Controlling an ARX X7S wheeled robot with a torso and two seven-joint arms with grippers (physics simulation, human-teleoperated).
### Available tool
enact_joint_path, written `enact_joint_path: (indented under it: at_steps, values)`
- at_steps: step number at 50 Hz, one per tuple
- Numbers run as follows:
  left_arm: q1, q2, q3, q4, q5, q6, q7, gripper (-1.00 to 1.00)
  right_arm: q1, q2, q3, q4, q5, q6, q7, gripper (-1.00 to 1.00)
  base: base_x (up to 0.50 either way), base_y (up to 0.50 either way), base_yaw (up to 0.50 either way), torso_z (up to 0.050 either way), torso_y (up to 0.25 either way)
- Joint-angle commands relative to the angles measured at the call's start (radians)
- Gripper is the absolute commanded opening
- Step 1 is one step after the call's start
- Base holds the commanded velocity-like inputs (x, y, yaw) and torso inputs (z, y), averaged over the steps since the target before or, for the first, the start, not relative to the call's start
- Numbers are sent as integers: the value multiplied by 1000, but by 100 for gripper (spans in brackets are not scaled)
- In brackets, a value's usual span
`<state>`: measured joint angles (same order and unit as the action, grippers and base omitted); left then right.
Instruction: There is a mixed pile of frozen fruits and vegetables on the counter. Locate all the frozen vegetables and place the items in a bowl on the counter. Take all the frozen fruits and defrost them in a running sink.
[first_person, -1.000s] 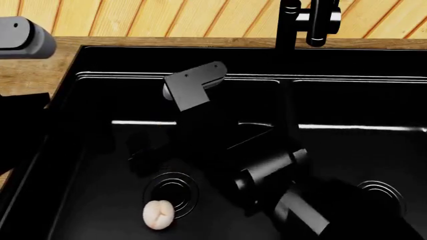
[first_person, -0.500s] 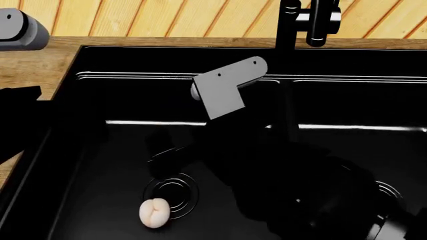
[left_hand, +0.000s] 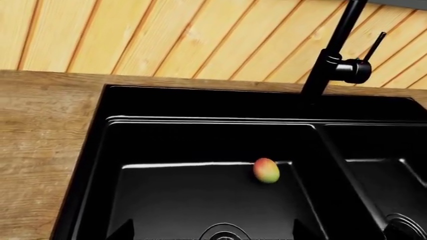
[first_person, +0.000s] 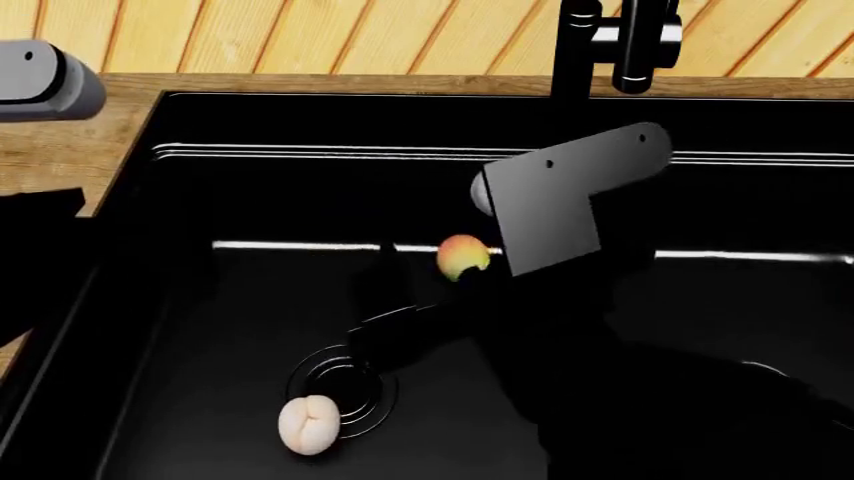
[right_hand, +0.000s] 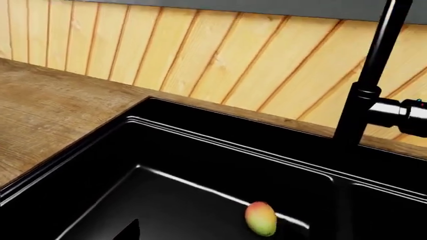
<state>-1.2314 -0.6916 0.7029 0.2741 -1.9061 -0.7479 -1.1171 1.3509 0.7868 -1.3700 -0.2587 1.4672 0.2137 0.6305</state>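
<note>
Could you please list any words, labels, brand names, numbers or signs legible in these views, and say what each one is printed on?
None: no text, label, number or sign shows in any view. The glossy black double-basin sink, tall black faucet, light brown wood-grain counter, small red-yellow-green mango, pale cream-pink lobed fruit and grey arm bracket are all unmarked.

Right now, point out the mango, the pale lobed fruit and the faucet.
mango (first_person: 462, 257): head view, middle of its skin, far side of the basin floor.
pale lobed fruit (first_person: 310, 424): head view, centre, beside the drain.
faucet (left_hand: 331, 56): left wrist view, on its upright neck.
</note>
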Motion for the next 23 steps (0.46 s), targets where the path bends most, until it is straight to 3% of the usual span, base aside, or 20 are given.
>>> enact_joint_path:
  at_steps: [1, 14, 23]
  values:
    - [15, 0, 13, 8, 18, -4, -3, 100, -7, 114, 37, -132, 11, -28, 78, 100, 0, 0, 0, 0, 0]
    - [50, -5, 22, 56, 80, 20, -36, 100, -37, 185, 59, -184, -13, -74, 198, 100, 0, 0, 0, 0, 0]
    - [49, -6, 35, 107, 144, 38, -168, 100, -33, 201, 60, -221, -45, -59, 324, 100, 0, 0, 0, 0, 0]
